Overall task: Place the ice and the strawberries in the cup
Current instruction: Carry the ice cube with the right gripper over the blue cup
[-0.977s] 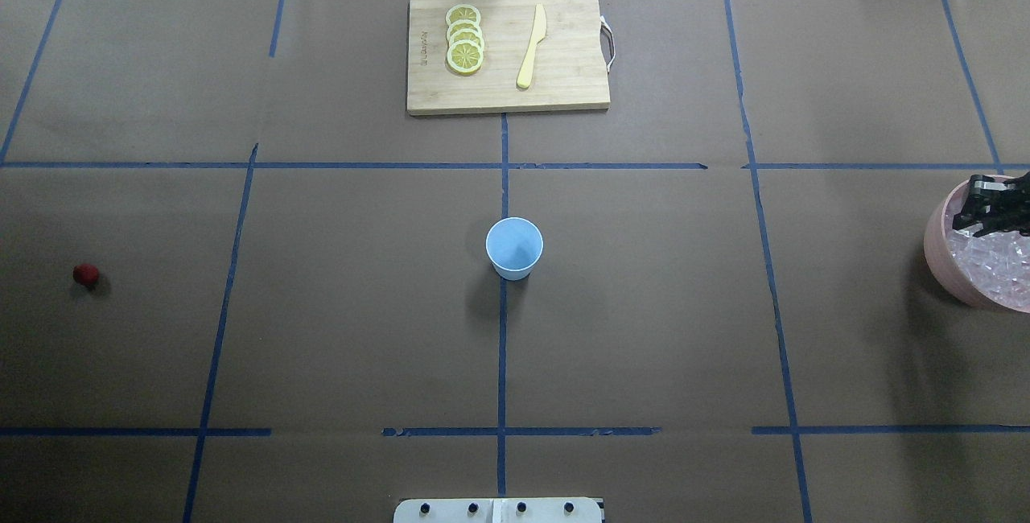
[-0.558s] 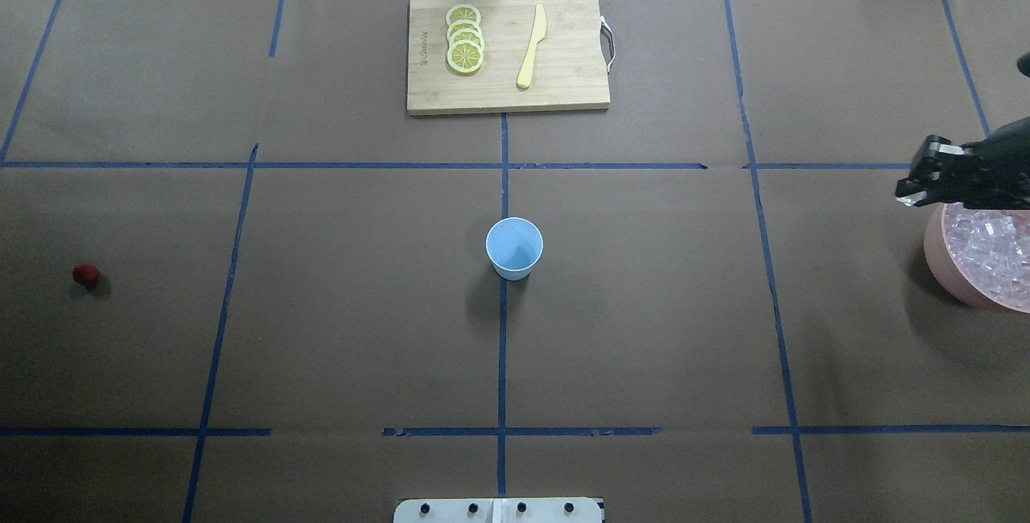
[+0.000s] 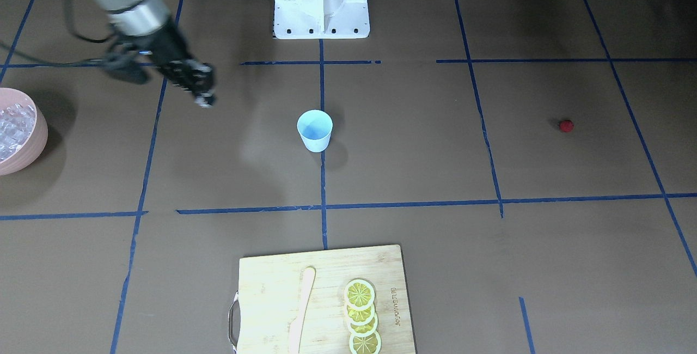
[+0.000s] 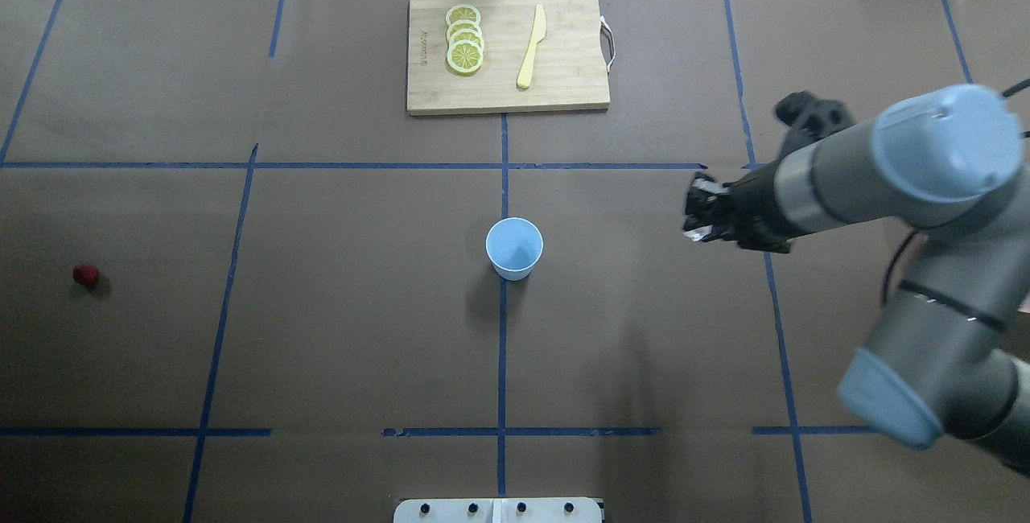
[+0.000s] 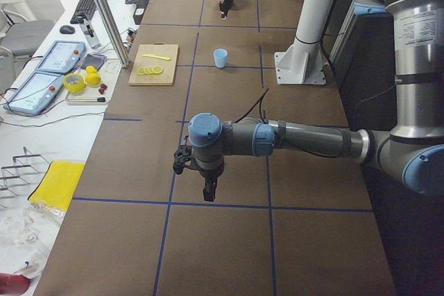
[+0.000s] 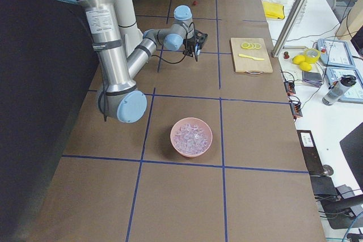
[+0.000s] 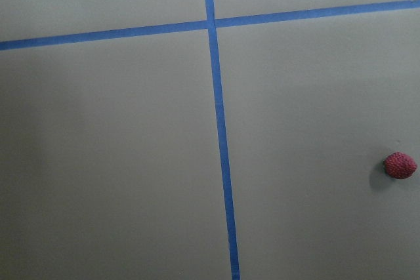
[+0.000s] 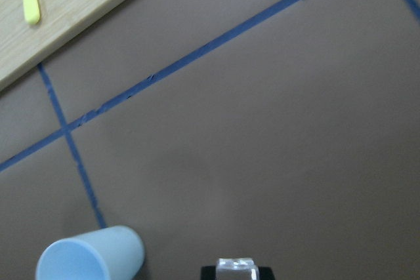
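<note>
Frame edges crop the right end effector (image 8: 236, 273), its ice cube (image 8: 236, 264) and the pink bowl (image 3: 35, 150). Left end effector (image 5: 209, 188) opening: fully open.

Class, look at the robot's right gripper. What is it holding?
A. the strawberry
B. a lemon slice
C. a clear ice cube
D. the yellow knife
C: the right wrist view shows a clear ice cube pinched in the right gripper, while the strawberry lies on the table and the lemon slices and knife lie on the cutting board.
</note>
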You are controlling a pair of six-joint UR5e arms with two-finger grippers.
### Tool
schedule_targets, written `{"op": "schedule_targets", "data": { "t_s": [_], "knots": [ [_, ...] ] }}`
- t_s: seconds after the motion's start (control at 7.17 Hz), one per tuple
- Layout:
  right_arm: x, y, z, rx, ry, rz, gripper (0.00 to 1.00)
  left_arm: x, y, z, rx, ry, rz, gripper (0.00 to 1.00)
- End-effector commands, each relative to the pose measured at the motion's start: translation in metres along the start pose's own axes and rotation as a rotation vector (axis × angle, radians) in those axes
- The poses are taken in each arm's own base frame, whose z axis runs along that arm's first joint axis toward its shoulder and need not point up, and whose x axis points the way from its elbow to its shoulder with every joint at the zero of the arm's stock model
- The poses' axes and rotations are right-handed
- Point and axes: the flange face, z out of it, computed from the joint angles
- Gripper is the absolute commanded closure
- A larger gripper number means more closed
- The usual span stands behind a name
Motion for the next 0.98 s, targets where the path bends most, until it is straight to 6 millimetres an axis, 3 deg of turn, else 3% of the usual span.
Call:
{"op": "schedule_targets", "data": {
  "t_s": [0.0, 0.42, 0.56, 0.84],
  "knots": [
    [-0.110, 0.067, 0.043, 0.045, 0.003, 0.081, 0.97, 0.001, 0.000, -0.001, 0.002, 0.000, 0.002, 0.00],
    [-0.116, 0.067, 0.049, 0.057, 0.011, 0.082, 0.96, 0.002, 0.000, -0.002, 0.004, 0.003, 0.004, 0.00],
    [-0.121, 0.065, 0.060, 0.076, 0.027, 0.085, 0.95, 0.004, 0.000, -0.002, 0.005, 0.018, 0.004, 0.00],
    [-0.120, 0.062, 0.068, 0.086, 0.041, 0.088, 0.86, 0.004, 0.000, -0.002, 0.005, 0.020, 0.004, 0.00]
  ]
}}
